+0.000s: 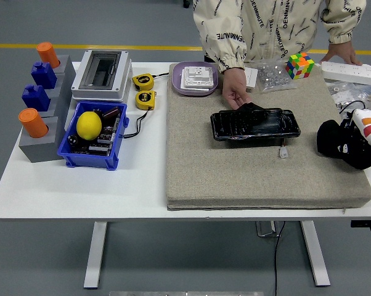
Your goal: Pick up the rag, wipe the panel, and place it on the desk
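The glossy black panel [255, 124] lies on the grey mat [235, 176] mid-surface, a person's hand [235, 92] touching its far left corner; a black rag lies crumpled over the panel's left part; the right hand [344, 145] sits at the mat's right edge, its fingers unreadable.

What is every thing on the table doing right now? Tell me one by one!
black panel: lying flat on the mat, a black rag draped on its left part.
person's hand: resting at the panel's far-left edge, touching the rag.
right hand: over the mat's right edge, apart from the panel.
lemon: sitting in the blue bin.
purple plate: holding a white switch.
Rubik's cube: scrambled.
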Tool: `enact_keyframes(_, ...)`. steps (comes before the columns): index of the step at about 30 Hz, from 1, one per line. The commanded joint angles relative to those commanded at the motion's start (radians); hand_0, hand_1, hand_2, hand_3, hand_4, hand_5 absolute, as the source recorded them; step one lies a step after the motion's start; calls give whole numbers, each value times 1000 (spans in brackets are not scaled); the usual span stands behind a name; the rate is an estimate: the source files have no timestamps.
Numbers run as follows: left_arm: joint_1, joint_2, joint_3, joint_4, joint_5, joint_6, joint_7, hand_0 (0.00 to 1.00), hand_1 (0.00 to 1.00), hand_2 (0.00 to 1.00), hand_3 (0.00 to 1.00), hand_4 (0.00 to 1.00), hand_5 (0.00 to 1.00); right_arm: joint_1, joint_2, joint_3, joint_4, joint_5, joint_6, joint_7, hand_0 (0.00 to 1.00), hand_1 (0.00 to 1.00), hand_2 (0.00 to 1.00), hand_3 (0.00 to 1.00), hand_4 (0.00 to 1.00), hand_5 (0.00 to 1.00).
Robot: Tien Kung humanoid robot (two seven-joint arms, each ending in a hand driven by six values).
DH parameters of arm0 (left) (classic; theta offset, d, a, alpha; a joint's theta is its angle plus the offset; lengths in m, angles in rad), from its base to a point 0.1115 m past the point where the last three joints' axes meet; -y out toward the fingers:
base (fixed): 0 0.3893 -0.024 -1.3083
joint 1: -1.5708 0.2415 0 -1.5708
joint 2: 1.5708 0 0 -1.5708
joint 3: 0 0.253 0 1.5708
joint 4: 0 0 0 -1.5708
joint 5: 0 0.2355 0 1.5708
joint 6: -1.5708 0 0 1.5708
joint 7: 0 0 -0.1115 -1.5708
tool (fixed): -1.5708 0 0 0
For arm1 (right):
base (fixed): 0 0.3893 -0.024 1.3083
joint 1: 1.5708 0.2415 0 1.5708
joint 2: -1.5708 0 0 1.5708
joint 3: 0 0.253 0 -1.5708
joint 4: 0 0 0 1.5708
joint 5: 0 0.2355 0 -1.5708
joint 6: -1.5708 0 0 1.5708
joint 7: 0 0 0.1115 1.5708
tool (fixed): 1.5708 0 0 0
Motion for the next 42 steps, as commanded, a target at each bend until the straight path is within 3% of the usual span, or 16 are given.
enact_keyframes(27,3,8,-5,0,8,0,-1,634,658,686,574,614,510,99,37,-81,87,-31,30,-52,260,299,375,380,959,39)
enact_keyframes(42,1,9,-8,2,8,0,-1,633,657,685,574,615,510,122,83,-135,106,-32,39,-60,262,299,374,380,957,37)
